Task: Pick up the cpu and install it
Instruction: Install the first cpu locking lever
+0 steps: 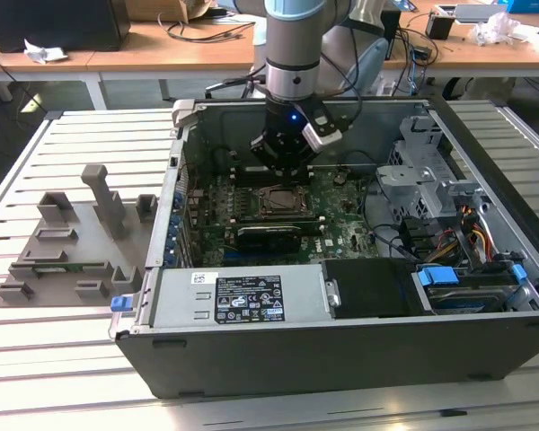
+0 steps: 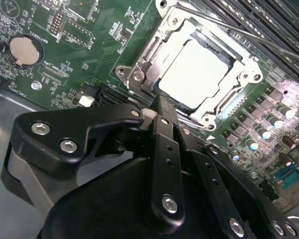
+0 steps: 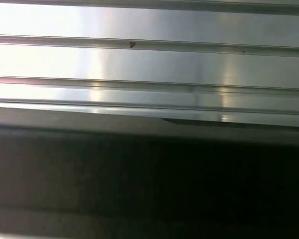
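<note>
One gripper [image 2: 162, 107] closed, empty, above seated cpu [image 2: 198, 69]

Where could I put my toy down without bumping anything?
The slatted table has bare room in front of the grey holder tray, and more behind it. Inside the computer case it is crowded: the gripper hangs just above the cpu in its socket, among cables and drives.
</note>
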Controlling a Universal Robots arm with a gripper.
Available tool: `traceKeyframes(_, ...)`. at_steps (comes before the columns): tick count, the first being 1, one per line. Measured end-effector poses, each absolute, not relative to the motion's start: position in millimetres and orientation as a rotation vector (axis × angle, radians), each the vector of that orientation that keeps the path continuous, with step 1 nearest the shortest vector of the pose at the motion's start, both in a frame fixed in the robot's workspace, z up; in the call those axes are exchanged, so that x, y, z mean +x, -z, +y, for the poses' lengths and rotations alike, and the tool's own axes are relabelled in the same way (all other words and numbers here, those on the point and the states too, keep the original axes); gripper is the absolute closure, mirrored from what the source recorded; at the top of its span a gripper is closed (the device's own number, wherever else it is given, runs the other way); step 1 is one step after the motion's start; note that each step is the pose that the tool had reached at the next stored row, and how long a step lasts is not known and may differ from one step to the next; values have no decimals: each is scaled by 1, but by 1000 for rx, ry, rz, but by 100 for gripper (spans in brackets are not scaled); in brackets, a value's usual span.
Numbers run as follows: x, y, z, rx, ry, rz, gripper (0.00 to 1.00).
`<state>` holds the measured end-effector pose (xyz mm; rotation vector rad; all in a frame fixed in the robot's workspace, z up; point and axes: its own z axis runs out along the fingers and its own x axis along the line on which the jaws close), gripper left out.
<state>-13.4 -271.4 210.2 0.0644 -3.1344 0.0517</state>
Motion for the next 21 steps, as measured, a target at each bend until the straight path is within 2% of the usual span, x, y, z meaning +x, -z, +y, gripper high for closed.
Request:
traceKeyframes(6, -14, -212, -271, 64, -51, -3137, 89)
traceKeyframes(9, -14, -227, -271, 65, -52, -3140, 89)
traceKeyframes(13, -19, -231, -271, 65, -48, -3144, 89)
traceKeyframes(21, -38, -231, -271, 64, 28, -3156, 89)
